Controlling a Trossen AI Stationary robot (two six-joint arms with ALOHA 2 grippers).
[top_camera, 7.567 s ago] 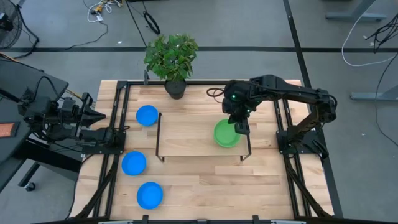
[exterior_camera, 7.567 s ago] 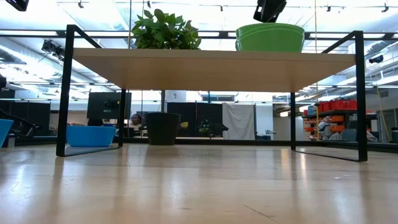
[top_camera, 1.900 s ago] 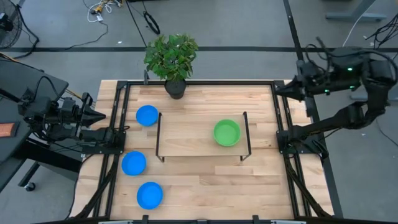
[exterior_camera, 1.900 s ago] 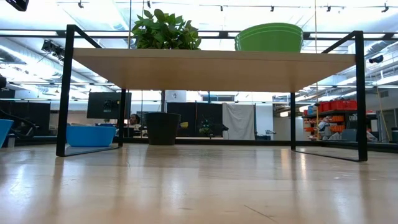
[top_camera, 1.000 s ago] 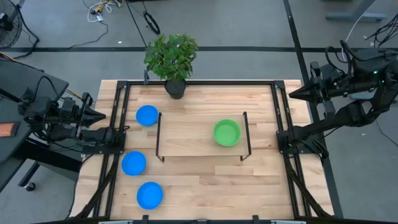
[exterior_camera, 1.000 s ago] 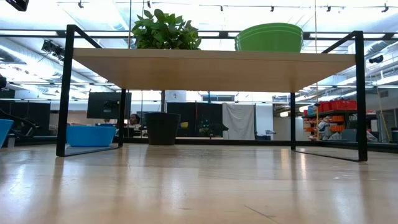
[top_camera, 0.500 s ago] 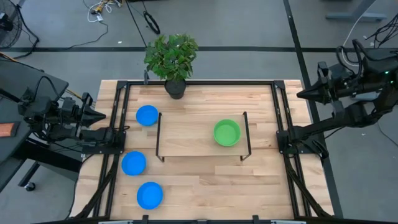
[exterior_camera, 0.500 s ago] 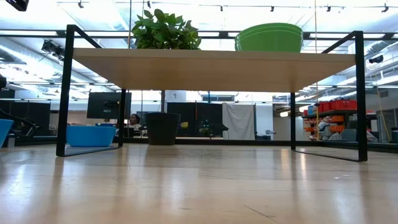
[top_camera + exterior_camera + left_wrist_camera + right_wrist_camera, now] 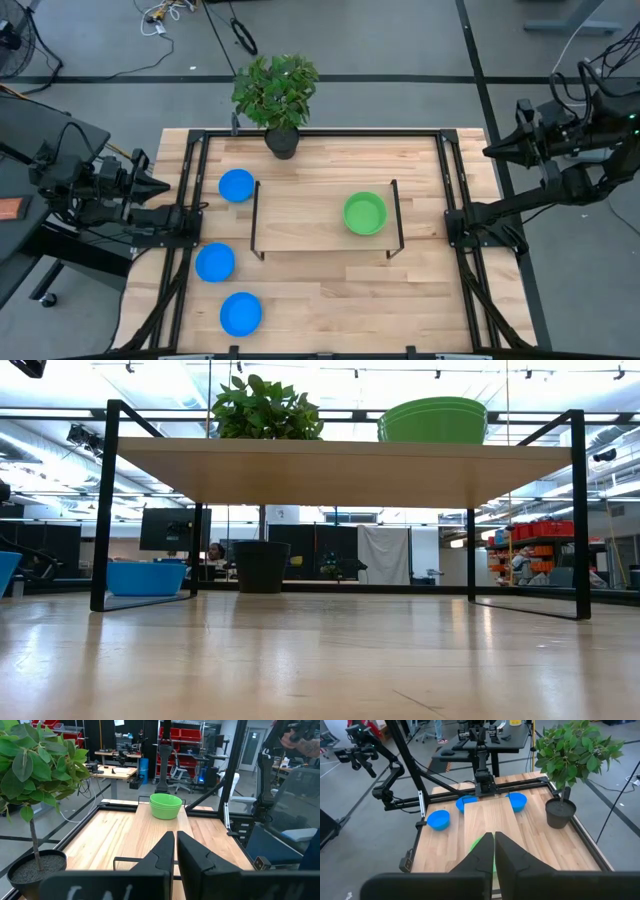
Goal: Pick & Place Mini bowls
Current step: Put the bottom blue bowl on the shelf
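Stacked green bowls (image 9: 364, 213) far from right claw (image 9: 487, 152)

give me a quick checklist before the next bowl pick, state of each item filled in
1. Green bowls stacked on the raised shelf: ok.
2. Three blue bowls on the table, one near the plant, one mid, one nearest the front edge, all unobstructed: ok.
3. Left end effector shut and empty, parked at the table's left edge: ok.
4. Right end effector shut and empty, pulled back off the table's right side: ok.
5. Number of green bowls in the stack: cannot tell.
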